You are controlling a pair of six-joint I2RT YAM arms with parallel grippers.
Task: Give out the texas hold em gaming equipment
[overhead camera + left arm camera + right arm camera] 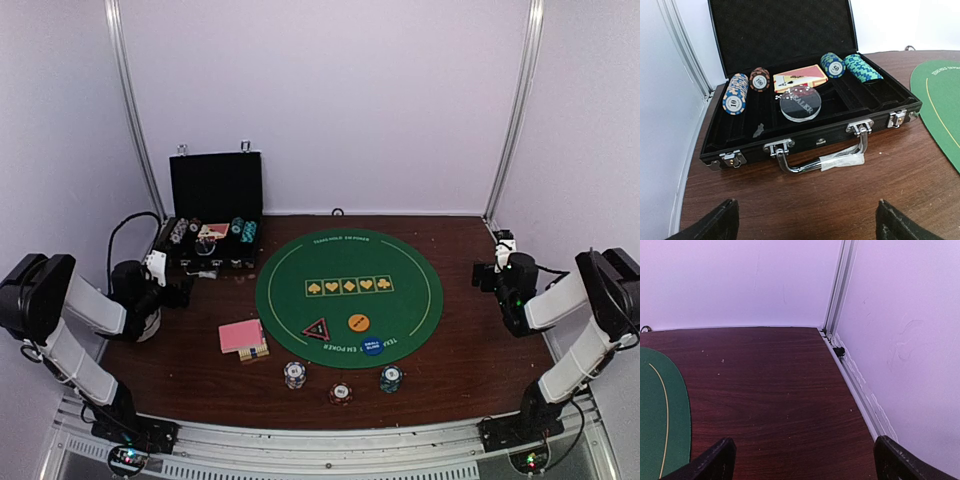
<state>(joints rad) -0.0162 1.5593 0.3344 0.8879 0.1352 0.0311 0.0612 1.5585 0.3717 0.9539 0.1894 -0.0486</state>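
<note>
The brown table (pixel 470 350) carries a green mat (pixel 400 255); black case (pixel 215 185); pink cards (pixel 240 334); three chip stacks (pixel 294 374).

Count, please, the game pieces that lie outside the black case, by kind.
Chip stacks: 3
Disc buttons: 2
Triangle marker: 1
Pink card pile: 1
Total: 7
</note>
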